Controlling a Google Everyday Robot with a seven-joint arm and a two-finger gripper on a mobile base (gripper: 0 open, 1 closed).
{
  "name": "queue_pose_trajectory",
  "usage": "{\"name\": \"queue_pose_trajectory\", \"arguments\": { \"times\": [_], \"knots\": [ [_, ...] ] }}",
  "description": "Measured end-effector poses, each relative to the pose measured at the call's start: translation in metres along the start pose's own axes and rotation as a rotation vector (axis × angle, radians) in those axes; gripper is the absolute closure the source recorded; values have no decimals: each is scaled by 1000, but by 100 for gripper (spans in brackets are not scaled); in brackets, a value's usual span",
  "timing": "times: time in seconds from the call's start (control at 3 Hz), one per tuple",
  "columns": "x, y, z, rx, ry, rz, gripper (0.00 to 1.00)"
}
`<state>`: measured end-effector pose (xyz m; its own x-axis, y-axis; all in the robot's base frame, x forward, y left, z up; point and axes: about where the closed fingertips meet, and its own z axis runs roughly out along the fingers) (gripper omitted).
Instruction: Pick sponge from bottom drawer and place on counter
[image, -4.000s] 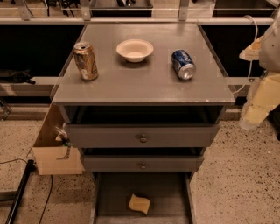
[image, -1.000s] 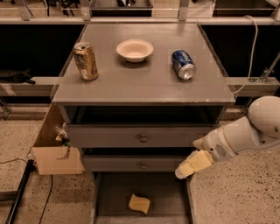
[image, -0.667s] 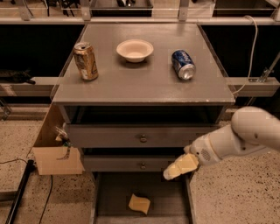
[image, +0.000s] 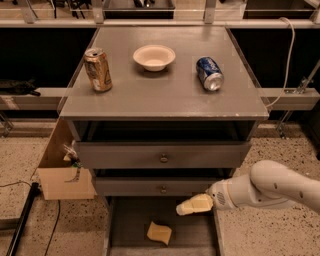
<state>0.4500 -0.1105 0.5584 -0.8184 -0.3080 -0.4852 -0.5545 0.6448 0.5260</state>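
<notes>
Step in hand, by my judgement: the reach, which calls for going down and left until centred over the sponge (image: 159, 233), which lies flat and untouched on the floor of the open bottom drawer (image: 127, 220). Tool (image: 194, 204): over the drawer's right side, apart from the sponge, carrying nothing. Its opening cannot be told.

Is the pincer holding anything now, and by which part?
Nothing: the pincer hangs apart from the flat pale yellow sponge lying in the bottom grey drawer.
</notes>
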Motion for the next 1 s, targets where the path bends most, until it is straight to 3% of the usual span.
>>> {"name": "queue_pose_trajectory", "arguments": {
  "times": [0.33,0.67,1.0],
  "knots": [
    [1,-15,8,42,-39,32,0],
    [1,-15,8,42,-39,32,0],
    [7,-19,17,64,-112,22,0]
  ]
}}
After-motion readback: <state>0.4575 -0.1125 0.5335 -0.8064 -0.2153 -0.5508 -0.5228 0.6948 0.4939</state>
